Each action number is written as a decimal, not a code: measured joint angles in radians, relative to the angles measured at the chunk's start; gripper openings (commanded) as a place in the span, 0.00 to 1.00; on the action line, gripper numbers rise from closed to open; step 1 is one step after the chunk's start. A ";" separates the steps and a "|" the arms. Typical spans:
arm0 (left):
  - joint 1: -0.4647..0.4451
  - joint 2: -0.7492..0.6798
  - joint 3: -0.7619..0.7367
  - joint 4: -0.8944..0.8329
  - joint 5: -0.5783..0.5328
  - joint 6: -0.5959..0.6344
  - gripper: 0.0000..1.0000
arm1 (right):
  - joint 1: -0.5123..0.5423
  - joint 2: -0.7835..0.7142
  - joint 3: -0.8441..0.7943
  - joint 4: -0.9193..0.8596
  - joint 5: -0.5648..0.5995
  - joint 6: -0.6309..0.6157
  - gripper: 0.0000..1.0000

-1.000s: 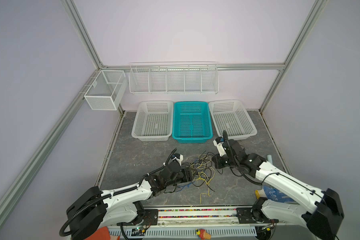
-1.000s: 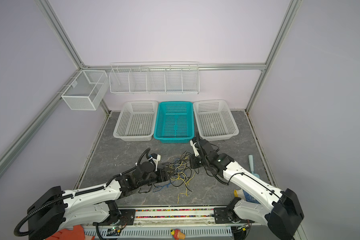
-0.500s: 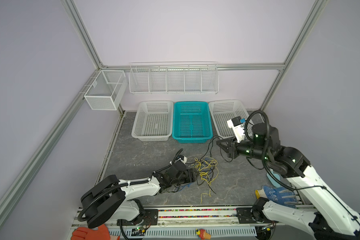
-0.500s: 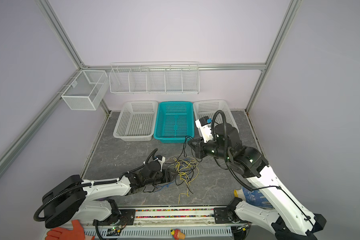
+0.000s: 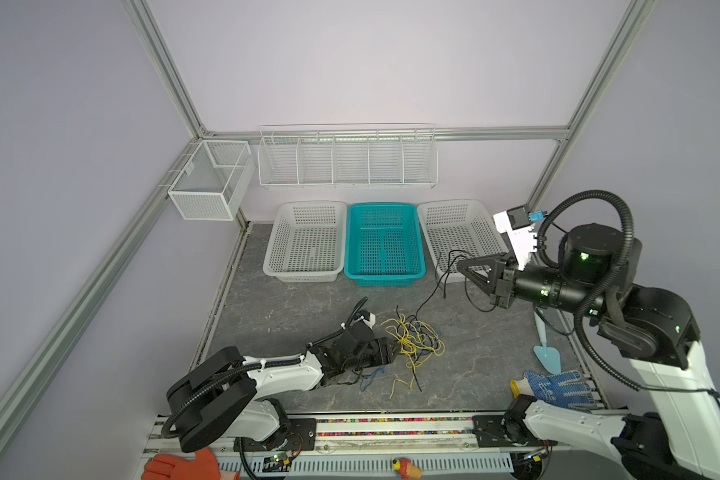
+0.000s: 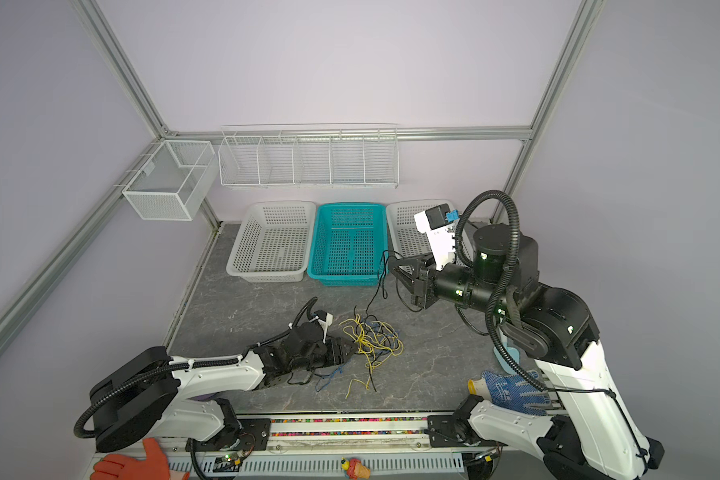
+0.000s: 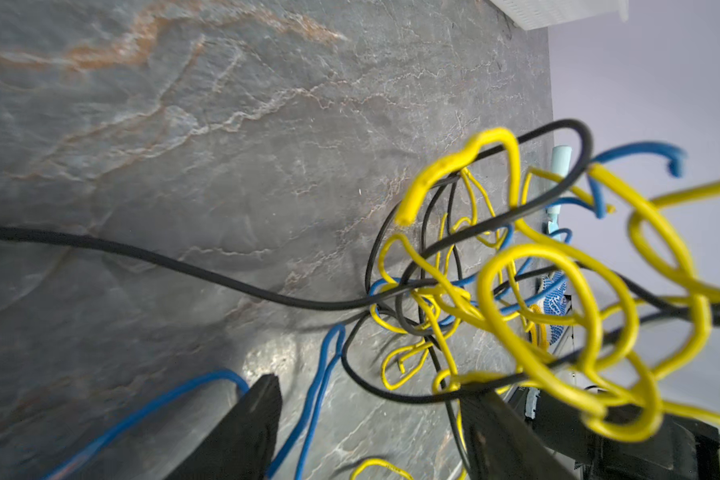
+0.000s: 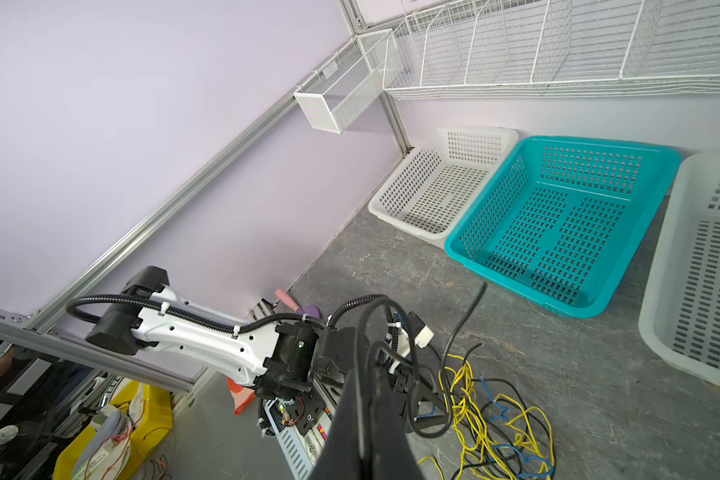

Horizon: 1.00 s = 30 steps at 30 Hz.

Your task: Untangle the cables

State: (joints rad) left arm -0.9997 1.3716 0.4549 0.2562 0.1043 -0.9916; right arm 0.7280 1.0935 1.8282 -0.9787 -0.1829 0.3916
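Fingers of the left hand (image 7: pixel 371 415) stand well apart, low on the grey surface (image 5: pixel 292 307) at the edge of the cables (image 5: pixel 416 340), a knot of yellow, black and blue strands lying in front of the teal basket (image 5: pixel 385 209). A blue strand (image 7: pixel 321 374) runs between those fingers (image 7: pixel 250 419). Yellow loops (image 7: pixel 618 430) drape over one finger, and whether it presses them cannot be told. The right hand (image 5: pixel 463 266), up in the air before a white basket (image 5: pixel 449 203), is closed on a black cable (image 8: pixel 465 318) that hangs down to the knot. Its fingertips are a dark blur in the right wrist view, so the pinch point is hidden. Print on the blue-dotted glove (image 6: pixel 512 390) is too small to read.
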 measured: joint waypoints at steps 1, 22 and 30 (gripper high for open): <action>0.000 0.005 0.000 0.003 0.002 0.000 0.69 | 0.000 0.007 0.019 -0.012 -0.003 0.000 0.06; 0.000 0.083 0.032 -0.019 -0.002 0.024 0.68 | 0.000 0.185 0.591 -0.199 0.119 -0.049 0.06; 0.000 0.071 0.053 -0.070 -0.029 0.047 0.58 | 0.000 0.139 0.568 -0.171 0.227 -0.059 0.06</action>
State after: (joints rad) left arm -0.9993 1.4422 0.5079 0.1860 0.0757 -0.9451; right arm 0.7280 1.2327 2.3962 -1.1496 0.0444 0.3325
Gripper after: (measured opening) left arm 0.625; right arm 0.064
